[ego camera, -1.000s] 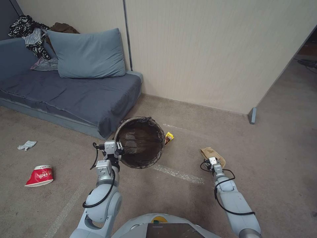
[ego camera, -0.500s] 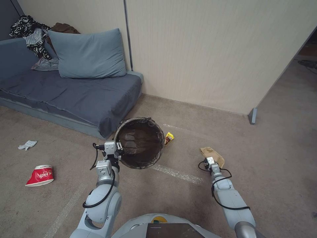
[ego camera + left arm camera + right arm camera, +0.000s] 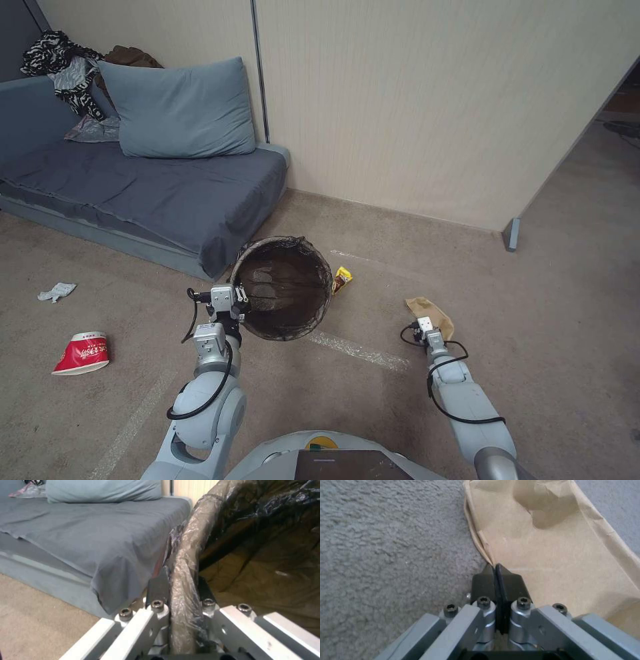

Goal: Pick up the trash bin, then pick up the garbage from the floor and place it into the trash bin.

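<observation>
Tan paper bag (image 3: 553, 552) edge pinched by lowered right gripper (image 3: 495, 573), left gripper (image 3: 181, 585) fingers clamping trash bin (image 3: 283, 287) rim.

One trash bin (image 3: 283, 287) is seen. Four bits of garbage can be counted on the floor (image 3: 373, 407): one red and white paper cup (image 3: 81, 353), one white crumpled tissue (image 3: 56, 291), one yellow snack wrapper (image 3: 341, 279) and one tan paper bag (image 3: 432, 313). One sofa (image 3: 147, 193) is seen, with one blue pillow (image 3: 177, 110) on it. Two robot arms are counted.
</observation>
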